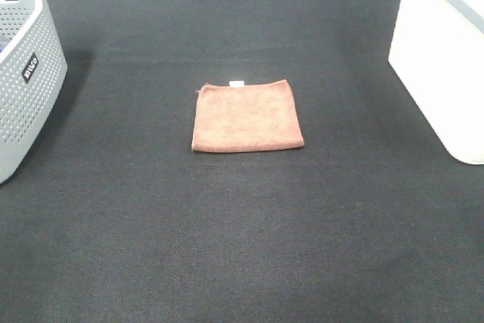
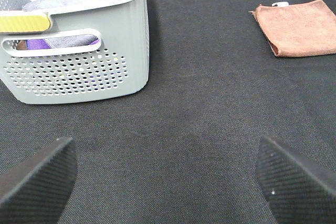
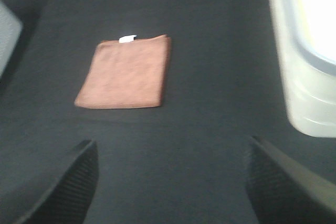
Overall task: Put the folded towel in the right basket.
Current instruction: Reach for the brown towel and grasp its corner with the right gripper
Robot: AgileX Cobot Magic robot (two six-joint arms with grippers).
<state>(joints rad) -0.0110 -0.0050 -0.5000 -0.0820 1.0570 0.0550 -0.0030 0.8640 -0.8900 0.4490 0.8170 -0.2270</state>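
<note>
A folded brown towel with a small white tag lies flat on the black cloth near the table's middle. It also shows in the left wrist view and in the right wrist view. The white right basket stands at the right edge, also in the right wrist view. Neither arm shows in the exterior high view. My left gripper is open and empty, well above the cloth near the grey basket. My right gripper is open and empty, apart from the towel.
A grey perforated basket stands at the left edge; in the left wrist view it holds several folded cloths. Black cloth covers the table.
</note>
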